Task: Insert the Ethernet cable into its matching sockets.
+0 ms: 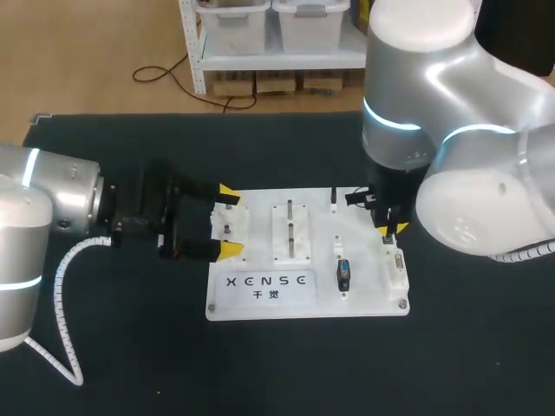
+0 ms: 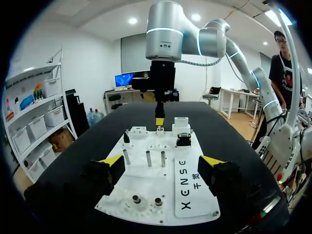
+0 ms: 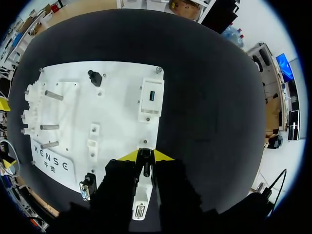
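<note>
Right wrist view: dark Ethernet plug (image 3: 145, 165) is pinched between the right gripper (image 3: 146, 157) fingers. They are set narrow and touch it from both sides. The plug hangs just above a white socket block (image 3: 140, 199) at the edge of the white board (image 3: 117, 112). Ahead of the gripper on that same edge is another block with a blue port (image 3: 151, 96).

Head view: the right arm comes in from the upper right. Its gripper points down at the board's right edge, right of frame centre. A black connector (image 1: 343, 275) stands on the board just left of that, and metal pegs (image 1: 290, 227) stand mid-board. The left gripper (image 1: 228, 221) is at centre left with its fingers wide apart. They straddle the board's left end and hold nothing. The board lies on a black surface (image 1: 130, 364).
</note>
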Controlling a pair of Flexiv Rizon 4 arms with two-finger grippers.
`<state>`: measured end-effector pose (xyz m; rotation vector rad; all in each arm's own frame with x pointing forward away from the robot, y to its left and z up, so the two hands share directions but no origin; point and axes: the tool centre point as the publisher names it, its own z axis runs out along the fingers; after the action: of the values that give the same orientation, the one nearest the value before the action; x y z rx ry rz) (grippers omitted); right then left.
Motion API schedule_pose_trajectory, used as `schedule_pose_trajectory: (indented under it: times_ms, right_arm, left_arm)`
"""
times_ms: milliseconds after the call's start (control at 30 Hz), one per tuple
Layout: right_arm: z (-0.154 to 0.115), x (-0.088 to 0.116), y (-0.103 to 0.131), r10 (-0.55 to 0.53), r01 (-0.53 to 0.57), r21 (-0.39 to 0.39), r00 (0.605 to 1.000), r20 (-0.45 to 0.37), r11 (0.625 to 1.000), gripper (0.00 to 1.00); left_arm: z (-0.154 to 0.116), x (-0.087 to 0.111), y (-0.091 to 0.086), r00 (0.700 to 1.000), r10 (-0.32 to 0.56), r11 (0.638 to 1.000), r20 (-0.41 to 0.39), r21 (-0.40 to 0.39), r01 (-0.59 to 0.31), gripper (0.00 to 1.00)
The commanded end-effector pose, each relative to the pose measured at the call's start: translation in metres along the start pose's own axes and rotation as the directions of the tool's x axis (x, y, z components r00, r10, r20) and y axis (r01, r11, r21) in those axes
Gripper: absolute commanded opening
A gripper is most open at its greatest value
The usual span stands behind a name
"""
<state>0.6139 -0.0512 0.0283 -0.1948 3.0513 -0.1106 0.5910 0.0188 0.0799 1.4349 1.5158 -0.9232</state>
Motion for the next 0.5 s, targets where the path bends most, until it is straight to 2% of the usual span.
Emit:
schedule_pose_trajectory:
  times_ms: [33,500]
  right_arm:
    - [-0.002,0.000,-0.002,-0.003,0.003,0.004,1.000,0.005,1.000,0.00]
    - [0.010,0.002,0.000,0.007,-0.008,-0.016,1.000,-0.014,1.000,0.00]
  left_arm:
    - [0.000,0.002,0.000,1.000,0.003,1.000,0.005,-0.003,-0.003,1.00]
    - [0.000,0.002,0.000,1.000,0.003,1.000,0.005,-0.003,-0.003,1.00]
